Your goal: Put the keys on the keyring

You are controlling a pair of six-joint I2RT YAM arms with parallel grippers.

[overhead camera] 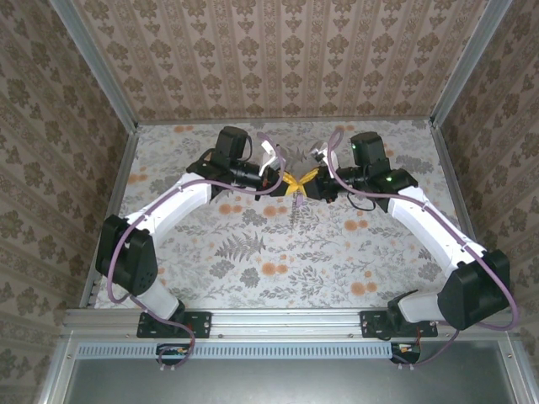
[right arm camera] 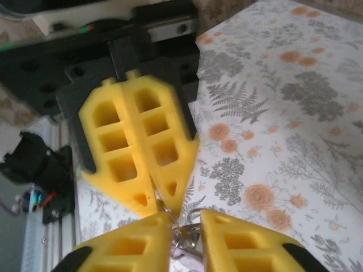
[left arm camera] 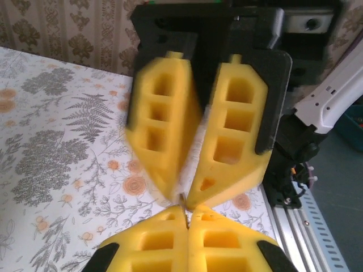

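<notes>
Yellow-padded and nose to nose above the table (overhead camera: 253, 252), your left gripper (right arm camera: 159, 205) pinches tight on what looks like the keyring (right arm camera: 194, 214) while your right gripper (right arm camera: 186, 220) stands slightly parted around the key (right arm camera: 181, 241), so that loose hold could drop it.

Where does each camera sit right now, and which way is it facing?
Top external: above, behind the bases, looking down at the table; both arms show.
Left wrist: faces the right gripper; own fingers below.
Right wrist: faces the left gripper; own fingers below.
Shared: both wrist views catch the grippers tip to tip.
</notes>
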